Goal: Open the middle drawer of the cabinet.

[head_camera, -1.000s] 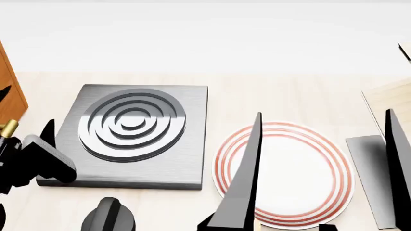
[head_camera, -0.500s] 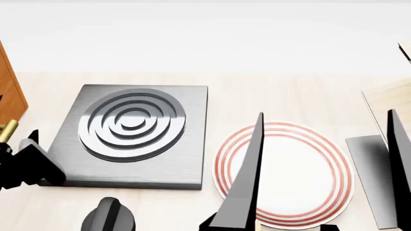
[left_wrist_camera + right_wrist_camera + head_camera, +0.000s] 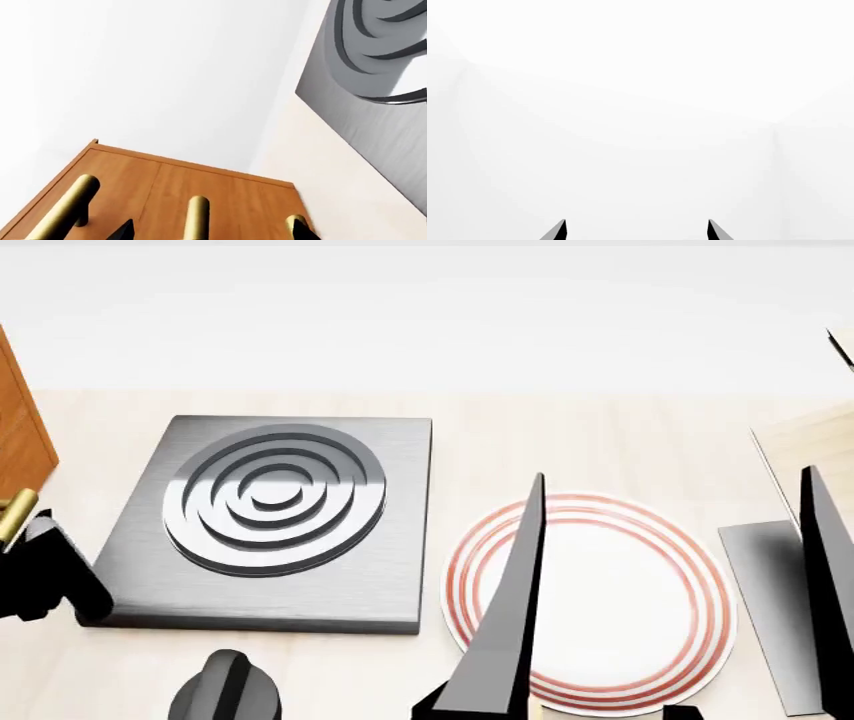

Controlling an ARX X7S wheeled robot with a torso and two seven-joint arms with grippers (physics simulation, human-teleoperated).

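The orange-brown cabinet (image 3: 133, 175) fills the lower part of the left wrist view, with three brass bar handles on its front. The middle drawer (image 3: 223, 197) looks flush with the others. Its brass handle (image 3: 197, 217) lies between the spread black fingertips of my left gripper (image 3: 213, 231), which is open and not touching it. In the head view the cabinet (image 3: 19, 430) is a sliver at the left edge, and the left gripper (image 3: 47, 575) is right beside it. My right gripper (image 3: 674, 476) hangs open above a plate, holding nothing.
A grey stove plate (image 3: 274, 520) with raised rings lies just right of the cabinet. A white plate (image 3: 627, 610) with red rings sits under the right gripper. A black knob (image 3: 227, 690) shows at the front. Pale wood panels (image 3: 814, 440) stand at the right.
My left gripper has slid left toward the cabinet, and less of it shows at the head view's edge. The right arm has hardly moved.
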